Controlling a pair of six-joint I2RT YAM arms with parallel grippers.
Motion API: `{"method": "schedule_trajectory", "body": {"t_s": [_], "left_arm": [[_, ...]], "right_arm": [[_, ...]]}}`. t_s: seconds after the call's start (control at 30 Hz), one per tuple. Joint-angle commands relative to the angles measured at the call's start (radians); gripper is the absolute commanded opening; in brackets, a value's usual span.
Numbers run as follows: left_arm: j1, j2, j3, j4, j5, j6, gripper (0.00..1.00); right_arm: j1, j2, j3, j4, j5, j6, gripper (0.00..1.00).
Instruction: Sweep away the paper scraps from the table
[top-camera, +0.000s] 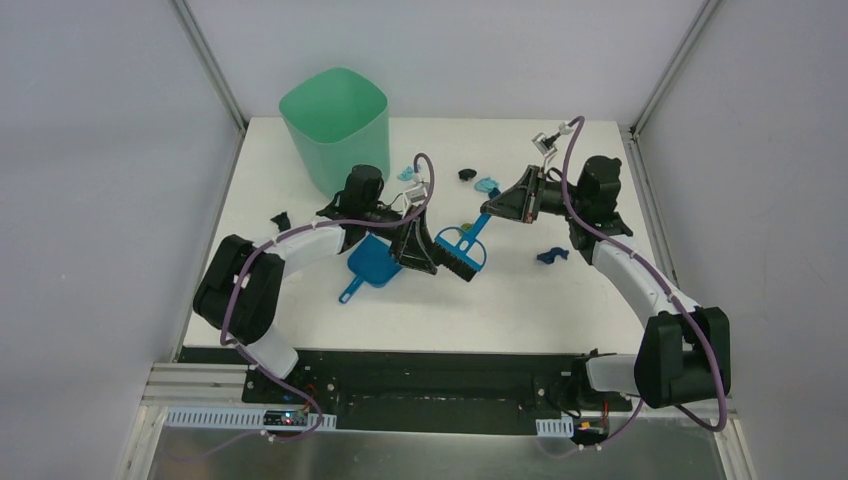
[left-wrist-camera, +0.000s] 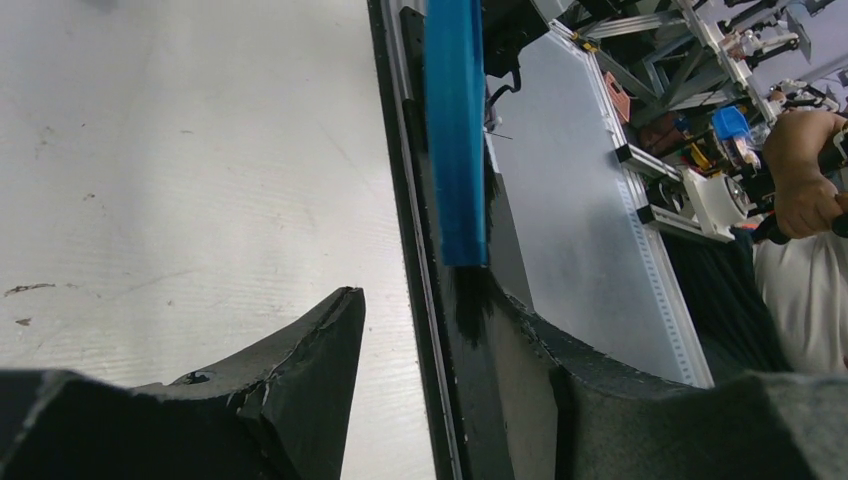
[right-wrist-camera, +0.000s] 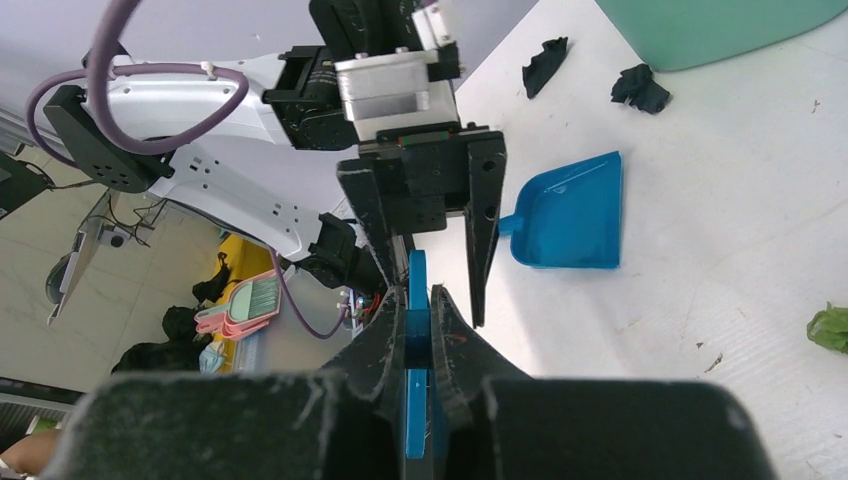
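Shows tiny crumpled paper scraps (top-camera: 487, 185) scattered well apart on the white table (top-camera: 500, 310): light blue and black wads toward the far edge, a dark blue one at right, black ones at left near a mint-green bin (top-camera: 335, 120). Shows the right gripper (right-wrist-camera: 417, 300) pinching the handle of a blue brush (top-camera: 462, 255), with the left gripper (top-camera: 418, 258) spread around its bristle end, just beside a blue dustpan (top-camera: 375, 262).

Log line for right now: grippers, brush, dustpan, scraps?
left gripper: open, jaws either side of brush | right gripper: shut on brush handle | dustpan: flat on table, unheld | paper scraps: scattered on table
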Motion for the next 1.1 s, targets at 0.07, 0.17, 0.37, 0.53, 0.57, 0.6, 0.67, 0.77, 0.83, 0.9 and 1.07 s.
{"method": "schedule_trajectory", "body": {"t_s": [0.07,0.17,0.37,0.53,0.57,0.6,0.67,0.77,0.83,0.9,1.07], "left_arm": [[0.011,-0.074,-0.029,0.121,0.070,-0.038,0.51],[0.010,-0.060,-0.009,0.120,0.042,-0.072,0.51],[0.011,0.012,0.017,0.253,0.017,-0.224,0.39],[0.011,0.036,0.025,0.287,0.034,-0.248,0.17],[0.011,0.035,0.025,0.286,0.035,-0.245,0.12],[0.011,0.036,0.026,0.283,0.036,-0.238,0.07],[0.011,0.031,0.034,0.227,0.036,-0.186,0.00],[0.011,0.014,0.080,-0.054,0.033,0.051,0.00],[0.006,0.005,0.147,-0.404,-0.017,0.353,0.00],[-0.003,0.003,0.192,-0.678,-0.097,0.611,0.00],[-0.010,-0.029,0.197,-0.811,-0.131,0.760,0.00]], "right_arm": [[-0.005,-0.022,-0.010,0.059,-0.009,0.008,0.00],[-0.005,-0.017,-0.018,0.062,-0.005,0.008,0.00],[-0.003,-0.009,-0.023,0.067,-0.006,0.008,0.00],[-0.001,-0.010,-0.027,0.041,-0.005,-0.020,0.00],[-0.002,-0.010,-0.029,0.033,-0.005,-0.036,0.00],[-0.002,-0.010,-0.029,0.002,-0.007,-0.058,0.00],[0.004,-0.012,-0.006,-0.126,-0.021,-0.146,0.00],[0.006,-0.003,0.132,-0.670,-0.038,-0.556,0.24],[0.005,0.018,0.244,-1.024,-0.006,-0.991,0.43],[0.006,0.048,0.342,-1.294,0.048,-1.215,0.55],[0.007,0.074,0.454,-1.527,0.109,-1.418,0.64]]}}
